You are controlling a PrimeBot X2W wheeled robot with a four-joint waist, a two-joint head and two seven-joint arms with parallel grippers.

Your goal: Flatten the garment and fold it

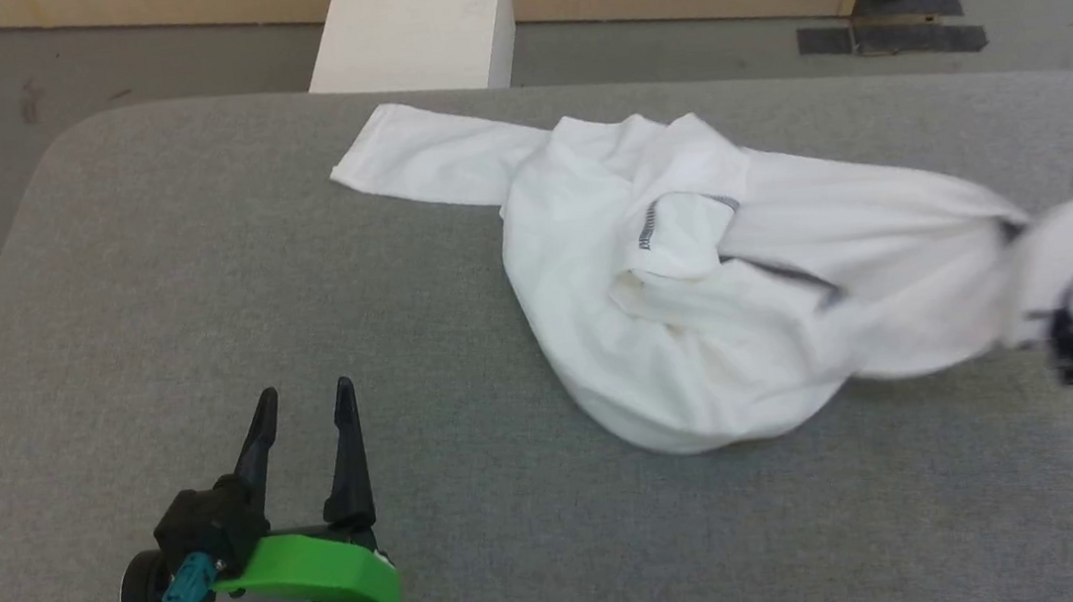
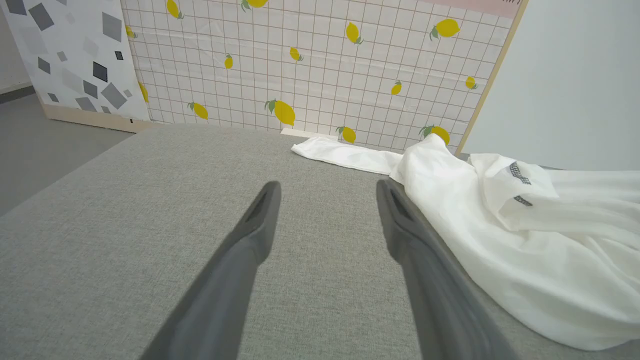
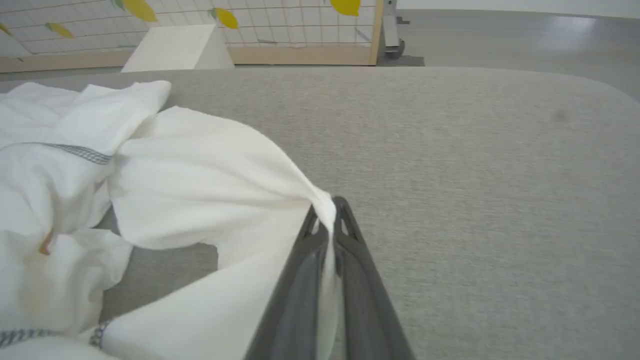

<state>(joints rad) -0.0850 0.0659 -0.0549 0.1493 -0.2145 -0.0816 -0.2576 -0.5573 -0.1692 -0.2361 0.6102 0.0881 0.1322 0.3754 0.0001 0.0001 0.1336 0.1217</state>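
Left end effector (image 1: 305, 391) spread, one garment (image 1: 683, 365)

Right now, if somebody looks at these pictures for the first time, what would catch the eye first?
The crumpled white garment lies heaped on the grey padded surface, one sleeve stretched toward the far edge. The right claw is shut on a pinch of its cloth, drawn taut at the right. The left claw stands open at the near left, apart from the cloth.
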